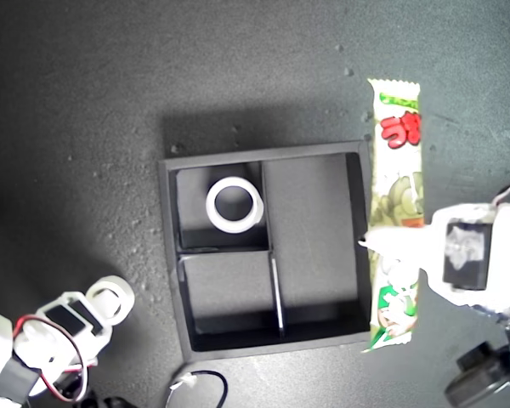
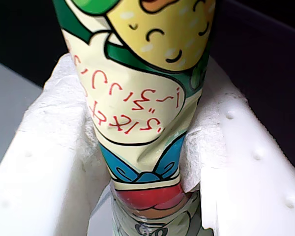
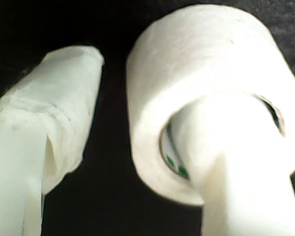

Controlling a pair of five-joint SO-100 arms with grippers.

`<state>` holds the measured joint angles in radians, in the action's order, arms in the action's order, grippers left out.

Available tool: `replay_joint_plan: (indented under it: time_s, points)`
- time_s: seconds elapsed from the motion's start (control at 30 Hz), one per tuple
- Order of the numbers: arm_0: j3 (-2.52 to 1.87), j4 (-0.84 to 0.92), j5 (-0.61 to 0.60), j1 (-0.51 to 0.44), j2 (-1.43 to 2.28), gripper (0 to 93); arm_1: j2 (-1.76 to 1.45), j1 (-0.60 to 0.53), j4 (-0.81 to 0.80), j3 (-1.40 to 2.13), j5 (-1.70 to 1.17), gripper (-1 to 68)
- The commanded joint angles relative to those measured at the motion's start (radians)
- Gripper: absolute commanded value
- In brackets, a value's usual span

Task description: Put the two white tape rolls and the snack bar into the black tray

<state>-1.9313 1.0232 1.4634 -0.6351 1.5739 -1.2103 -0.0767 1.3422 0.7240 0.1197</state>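
While 1 roll already lies in a small compartment of the tray, toward the exterior view's upper left of it, the other 2 items are still outside. In that view the bar lies just beside the tray's rim on the view's right, and my first gripper reaches across it from the right; the second roll sits on the mat at the lower left, with my second gripper at it. From the first wrist view, the padded fingers are pressed against both sides of the wrapper, so the bar is grasped. From the second wrist view, 1 finger passes through the core of the roll while the other stands apart outside the wall, so the jaws are spread and not yet clamping. I judge only the bar to be in hand: next the bar needs lifting and carrying over the rim into the tall compartment, lengthwise, and the roll needs its wall pinched first. Red Japanese-style characters show on the wrapper, with cartoon faces; I cannot read them. Small green marks inside the core are too blurred to read.
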Motion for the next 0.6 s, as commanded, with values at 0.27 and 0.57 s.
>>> replay_joint_plan:
  time_s: [0.27, 0.57]
  points:
    - [0.018, 0.144, -0.048, 0.086, 0.193, 0.1, 0.296, 0.037, -0.087, -0.112, -0.025, -0.4]
    - [0.414, 0.330, -0.428, 0.287, 0.449, 0.1, 0.298, -0.009, -0.110, -0.026, -0.009, 13.1]
